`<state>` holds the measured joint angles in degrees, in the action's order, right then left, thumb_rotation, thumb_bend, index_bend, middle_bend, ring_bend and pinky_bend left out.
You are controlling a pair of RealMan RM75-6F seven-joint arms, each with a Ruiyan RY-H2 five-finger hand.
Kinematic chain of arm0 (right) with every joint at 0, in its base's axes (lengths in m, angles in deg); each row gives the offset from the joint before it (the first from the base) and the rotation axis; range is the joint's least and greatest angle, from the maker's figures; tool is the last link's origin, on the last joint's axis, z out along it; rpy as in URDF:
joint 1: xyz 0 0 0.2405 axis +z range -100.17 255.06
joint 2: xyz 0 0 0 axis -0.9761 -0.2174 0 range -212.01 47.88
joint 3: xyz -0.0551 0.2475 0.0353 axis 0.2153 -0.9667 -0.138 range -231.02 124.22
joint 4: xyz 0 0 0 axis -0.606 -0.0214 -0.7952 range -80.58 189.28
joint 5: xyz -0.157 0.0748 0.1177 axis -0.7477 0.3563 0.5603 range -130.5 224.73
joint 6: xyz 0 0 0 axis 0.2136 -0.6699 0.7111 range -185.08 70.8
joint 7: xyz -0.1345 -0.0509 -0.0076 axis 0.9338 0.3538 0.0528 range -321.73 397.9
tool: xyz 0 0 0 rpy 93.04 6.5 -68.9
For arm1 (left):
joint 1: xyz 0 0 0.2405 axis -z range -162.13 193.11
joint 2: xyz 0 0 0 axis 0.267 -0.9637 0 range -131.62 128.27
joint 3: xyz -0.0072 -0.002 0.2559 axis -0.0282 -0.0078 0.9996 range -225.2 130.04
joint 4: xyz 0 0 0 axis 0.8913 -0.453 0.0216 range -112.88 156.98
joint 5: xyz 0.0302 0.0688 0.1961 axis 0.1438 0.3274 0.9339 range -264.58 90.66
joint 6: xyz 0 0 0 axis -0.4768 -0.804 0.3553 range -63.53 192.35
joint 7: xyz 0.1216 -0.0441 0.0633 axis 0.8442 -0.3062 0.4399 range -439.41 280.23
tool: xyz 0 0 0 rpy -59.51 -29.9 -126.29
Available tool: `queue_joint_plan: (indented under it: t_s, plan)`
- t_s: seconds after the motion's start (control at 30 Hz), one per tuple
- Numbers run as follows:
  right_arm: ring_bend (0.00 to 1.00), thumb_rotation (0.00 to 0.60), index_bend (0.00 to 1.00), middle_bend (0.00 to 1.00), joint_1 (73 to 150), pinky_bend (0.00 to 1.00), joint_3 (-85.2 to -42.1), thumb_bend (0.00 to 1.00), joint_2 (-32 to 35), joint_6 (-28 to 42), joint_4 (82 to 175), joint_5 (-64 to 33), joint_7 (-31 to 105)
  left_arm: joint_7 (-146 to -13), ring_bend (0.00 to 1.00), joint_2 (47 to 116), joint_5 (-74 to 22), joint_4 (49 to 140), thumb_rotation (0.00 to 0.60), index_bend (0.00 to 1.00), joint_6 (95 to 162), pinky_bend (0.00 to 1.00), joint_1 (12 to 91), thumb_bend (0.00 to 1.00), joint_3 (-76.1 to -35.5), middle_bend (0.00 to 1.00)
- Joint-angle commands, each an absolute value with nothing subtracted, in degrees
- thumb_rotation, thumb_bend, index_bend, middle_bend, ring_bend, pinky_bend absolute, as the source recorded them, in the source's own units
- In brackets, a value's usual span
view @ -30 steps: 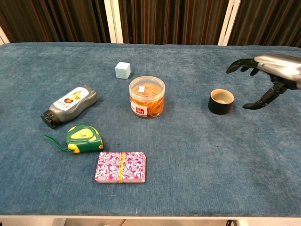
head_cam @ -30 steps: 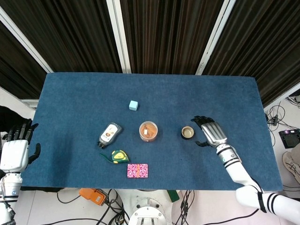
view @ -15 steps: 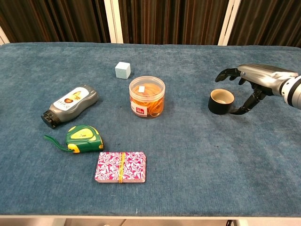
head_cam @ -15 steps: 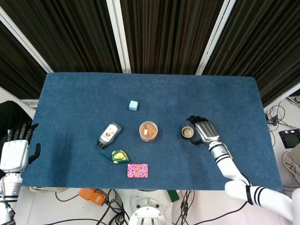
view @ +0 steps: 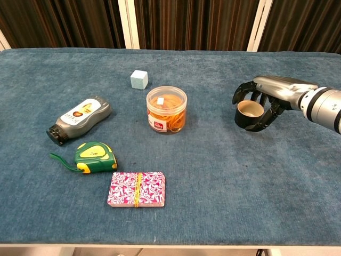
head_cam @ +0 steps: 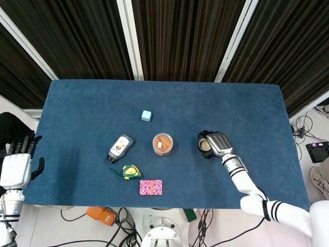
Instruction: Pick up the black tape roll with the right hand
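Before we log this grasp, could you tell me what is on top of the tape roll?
Nothing; the right hand reaches around the tape roll from the right, fingers curled around its sides. The roll's open centre shows; its far side is hidden, so contact is unclear.

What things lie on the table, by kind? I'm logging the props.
Tape roll: 1
Jar: 1
Bottle: 1
Tape measure: 1
Cube: 1
Patterned pack: 1
Total: 6

Blue-clothed table (head_cam: 92,103); dark slatted wall (head_cam: 180,36) behind.
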<state>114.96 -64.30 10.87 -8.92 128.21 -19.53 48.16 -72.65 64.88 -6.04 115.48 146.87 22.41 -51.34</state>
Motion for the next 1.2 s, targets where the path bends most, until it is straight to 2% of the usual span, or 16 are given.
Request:
queue_joint_plan:
  t_s: [0.03, 0.43, 0.63, 1.07, 1.2]
  plan:
    - [0.43, 0.6, 0.41, 0.37, 115.08, 0.45, -64.09, 0.37, 10.92, -8.78, 128.2, -19.5, 48.48, -72.74, 0.13, 64.86, -6.09, 115.53, 0.6, 0.14, 146.8, 0.08, 22.41, 0.45, -51.34, 0.04]
    - [0.58, 0.6, 0.57, 0.48, 115.15, 0.63, -64.16, 0.54, 11.12, -5.83, 128.15, -20.15, 48.87, -72.96, 0.13, 64.74, -6.31, 115.74, 0.6, 0.14, 146.57, 0.08, 22.37, 0.45, -51.27, 0.04]
    - [0.59, 0.6, 0.57, 0.49, 115.08, 0.63, -66.4, 0.55, 9.03, -2.98, 131.11, -20.87, 46.95, -72.97, 0.13, 64.7, -6.4, 115.79, 0.6, 0.14, 146.62, 0.08, 22.34, 0.45, -51.32, 0.04]
    - [0.59, 0.6, 0.57, 0.49, 112.78, 0.63, -75.38, 0.55, -0.23, 8.79, 142.32, -23.2, 39.02, -73.65, 0.13, 64.73, -6.79, 115.53, 0.6, 0.14, 146.35, 0.08, 22.43, 0.45, -51.53, 0.04]
    - [0.59, 0.6, 0.57, 0.49, 112.27, 0.63, -76.24, 0.55, -1.84, 11.22, 143.77, -25.42, 36.27, -74.46, 0.13, 64.68, -7.64, 115.63, 0.6, 0.14, 146.0, 0.08, 22.43, 0.45, -51.84, 0.04]
